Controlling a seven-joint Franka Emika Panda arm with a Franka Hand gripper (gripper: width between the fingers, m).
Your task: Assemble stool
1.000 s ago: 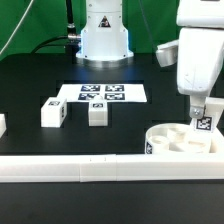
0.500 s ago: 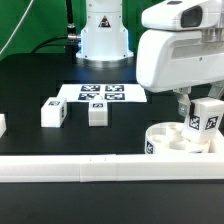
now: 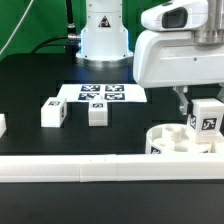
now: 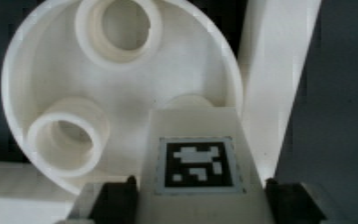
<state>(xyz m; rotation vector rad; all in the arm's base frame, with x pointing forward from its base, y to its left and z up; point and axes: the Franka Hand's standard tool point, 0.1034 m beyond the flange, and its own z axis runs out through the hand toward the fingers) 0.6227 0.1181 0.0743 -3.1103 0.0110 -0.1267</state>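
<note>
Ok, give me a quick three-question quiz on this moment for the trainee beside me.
1. True or false: the gripper is open and empty.
2. How many leg blocks lie loose on the table, away from the arm?
3. The held leg block is: A over the seat disc, B flat on the table, C out of view.
Key: 1 false, it is shut on a leg block. 2 two. 3 A.
</note>
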